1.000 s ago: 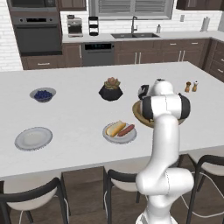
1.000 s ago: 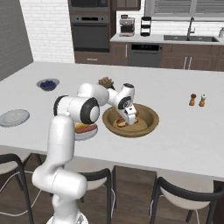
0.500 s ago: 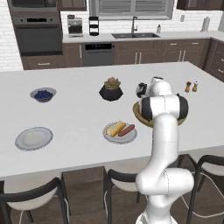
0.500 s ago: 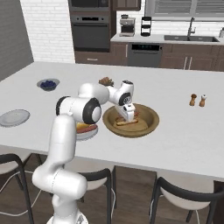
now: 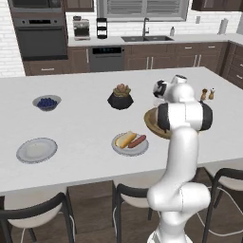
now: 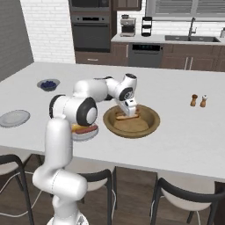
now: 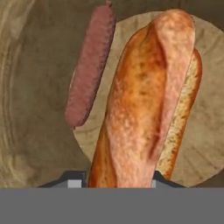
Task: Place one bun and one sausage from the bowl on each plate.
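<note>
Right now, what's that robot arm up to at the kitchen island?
The claw is down in the wooden bowl, its jaws on either side of a bun, with a sausage lying beside it. One plate already has a bun and sausage; the other plate is bare.

**Arm reached out low, wrist turned down**

My arm [image 6: 83, 103] rises from the base, bends at the elbow and stretches forward. The gripper [image 6: 130, 115] points straight down, and I see its fingers [image 7: 75, 180] pressed against both sides of the bun [image 7: 144, 105].
</note>
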Available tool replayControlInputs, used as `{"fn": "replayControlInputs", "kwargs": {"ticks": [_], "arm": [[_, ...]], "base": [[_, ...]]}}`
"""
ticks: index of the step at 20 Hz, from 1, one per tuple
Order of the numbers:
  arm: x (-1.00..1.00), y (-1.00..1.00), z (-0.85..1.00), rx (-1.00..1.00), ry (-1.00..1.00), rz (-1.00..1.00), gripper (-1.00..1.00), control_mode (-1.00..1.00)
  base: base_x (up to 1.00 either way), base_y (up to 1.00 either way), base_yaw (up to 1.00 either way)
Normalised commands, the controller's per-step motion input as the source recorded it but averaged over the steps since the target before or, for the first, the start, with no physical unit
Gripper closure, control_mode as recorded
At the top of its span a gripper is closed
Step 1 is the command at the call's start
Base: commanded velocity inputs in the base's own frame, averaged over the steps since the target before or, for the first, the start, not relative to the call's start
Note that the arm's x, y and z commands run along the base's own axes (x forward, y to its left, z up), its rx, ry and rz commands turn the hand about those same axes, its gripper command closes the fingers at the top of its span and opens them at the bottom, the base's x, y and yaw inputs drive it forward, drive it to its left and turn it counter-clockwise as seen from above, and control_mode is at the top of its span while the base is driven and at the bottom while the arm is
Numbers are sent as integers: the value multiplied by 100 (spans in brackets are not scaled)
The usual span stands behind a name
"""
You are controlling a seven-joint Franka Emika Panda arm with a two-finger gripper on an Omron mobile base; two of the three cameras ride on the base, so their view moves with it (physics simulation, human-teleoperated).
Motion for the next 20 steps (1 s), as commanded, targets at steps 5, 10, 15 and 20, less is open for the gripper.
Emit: {"fn": "replayControlInputs", "kwargs": {"ticks": [5,10,15,20], "arm": [[-88,49,87,-1,-9,6,100,-100],[-95,100,73,-11,0,15,100,-100],[-100,100,49,-15,0,27,100,-100],[-99,77,59,-10,0,24,100,-100]], "base": [[0,0,0],[0,0,0],[0,0,0],[0,0,0]]}}
